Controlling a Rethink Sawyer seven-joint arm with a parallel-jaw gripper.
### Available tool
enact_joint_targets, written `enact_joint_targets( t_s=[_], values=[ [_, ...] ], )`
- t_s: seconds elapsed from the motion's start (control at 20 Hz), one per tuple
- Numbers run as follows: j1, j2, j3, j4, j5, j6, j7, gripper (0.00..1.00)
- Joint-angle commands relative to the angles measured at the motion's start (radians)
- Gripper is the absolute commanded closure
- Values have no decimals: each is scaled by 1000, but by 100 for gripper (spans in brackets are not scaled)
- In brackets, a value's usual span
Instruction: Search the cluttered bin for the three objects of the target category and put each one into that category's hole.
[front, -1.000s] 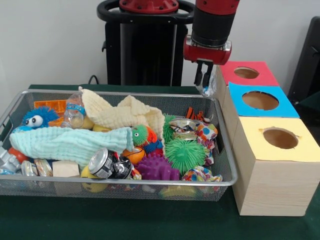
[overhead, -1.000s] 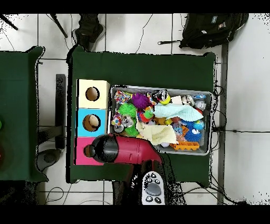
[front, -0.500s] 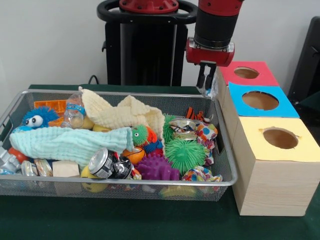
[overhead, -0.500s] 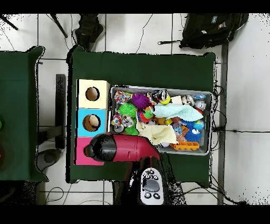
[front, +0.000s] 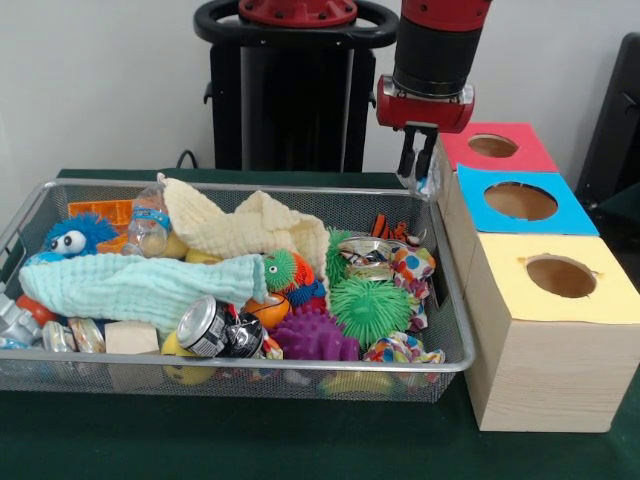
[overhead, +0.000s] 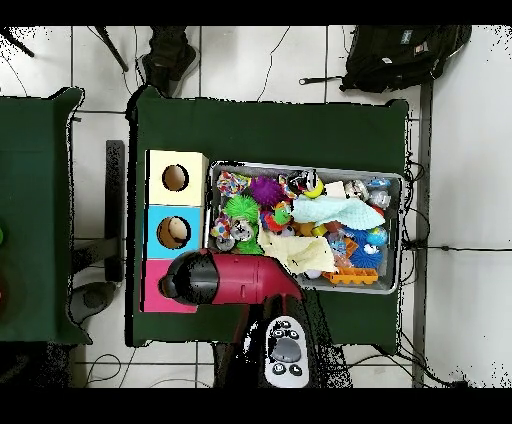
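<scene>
In the front view my gripper (front: 419, 162) hangs over the gap between the wire mesh bin (front: 300, 190) and the wooden boxes, shut on a small transparent bottle (front: 425, 184) that dangles below the fingers. The red-topped hole (front: 493, 146) lies just right of it, at about the bottle's height. A second transparent bottle with a blue label band (front: 148, 226) lies at the bin's far left among the cloths. In the overhead view my arm (overhead: 225, 281) covers most of the red card top (overhead: 152, 296) and hides the gripper.
The blue-topped hole (front: 520, 201) and the yellow-topped hole (front: 560, 276) follow the red one toward the camera. The bin holds a shiny can (front: 208, 326), spiky balls (front: 370, 308), a mint cloth (front: 140, 285) and a cream cloth (front: 250, 228).
My gripper has moved a little right toward the red-topped box, with the bottle still in it. The bin's contents have not moved.
</scene>
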Motion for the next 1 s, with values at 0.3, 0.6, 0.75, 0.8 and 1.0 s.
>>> enact_joint_targets(
  t_s=[0.3,0.6,0.75,0.8,1.0],
  values=[
    [-17,-17,73,-99,-18,78,41,100],
    [-17,-19,69,-120,-18,103,39,100],
    [-9,-14,73,-127,-26,107,31,100],
    [-7,-12,74,-131,-28,108,30,100],
    [-18,4,108,-156,-33,120,-9,100]
  ],
)
